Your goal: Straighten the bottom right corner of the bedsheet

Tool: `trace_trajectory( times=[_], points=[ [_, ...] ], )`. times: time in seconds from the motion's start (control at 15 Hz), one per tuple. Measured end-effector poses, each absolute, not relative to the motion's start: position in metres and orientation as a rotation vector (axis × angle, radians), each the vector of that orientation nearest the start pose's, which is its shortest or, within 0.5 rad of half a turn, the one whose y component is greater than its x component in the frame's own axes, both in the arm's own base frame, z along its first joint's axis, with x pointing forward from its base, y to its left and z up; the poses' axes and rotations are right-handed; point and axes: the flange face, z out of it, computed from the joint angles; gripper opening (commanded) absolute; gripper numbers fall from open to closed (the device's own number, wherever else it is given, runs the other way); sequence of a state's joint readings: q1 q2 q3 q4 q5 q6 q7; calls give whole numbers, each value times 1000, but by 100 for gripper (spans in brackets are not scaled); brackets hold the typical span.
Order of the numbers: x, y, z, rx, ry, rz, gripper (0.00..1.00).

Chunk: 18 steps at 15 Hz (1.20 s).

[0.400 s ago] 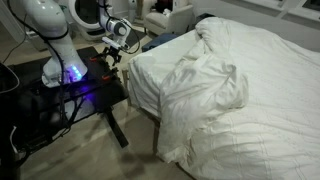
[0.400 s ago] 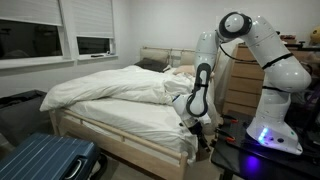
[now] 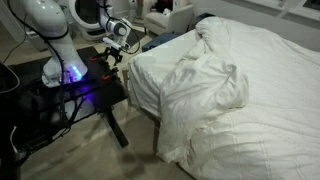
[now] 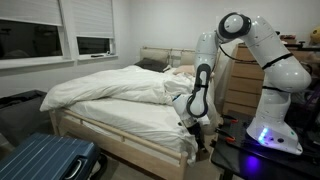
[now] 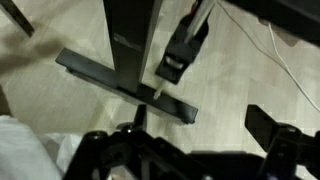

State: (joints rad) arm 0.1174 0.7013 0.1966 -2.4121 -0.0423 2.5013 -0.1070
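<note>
White and rumpled, the bedsheet (image 3: 240,95) lies heaped with its bottom right corner (image 3: 142,88) draped near the tool (image 3: 113,54), which is open and holds nothing, so the approach seems in hand and next calls for reaching that corner.

Bedsheet (image 3: 250,100) over the bed frame (image 4: 112,140), suitcase (image 4: 45,160) before it, gripper (image 3: 112,57) near the bottom right corner (image 3: 142,85).
</note>
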Motion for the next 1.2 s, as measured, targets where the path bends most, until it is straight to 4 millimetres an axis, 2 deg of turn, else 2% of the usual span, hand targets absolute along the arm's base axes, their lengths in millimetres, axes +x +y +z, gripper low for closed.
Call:
trace_trajectory(
  times=[0.33,0.6,0.8,1.0,1.2],
  points=[
    [390,146,24,-2965,-585,467,100],
    [410,152,43,-3016,-503,105,100],
    [419,156,65,-3059,-459,-158,100],
    [425,149,91,-3133,-356,-372,100],
    [426,129,112,-3223,-192,-507,100]
  ],
)
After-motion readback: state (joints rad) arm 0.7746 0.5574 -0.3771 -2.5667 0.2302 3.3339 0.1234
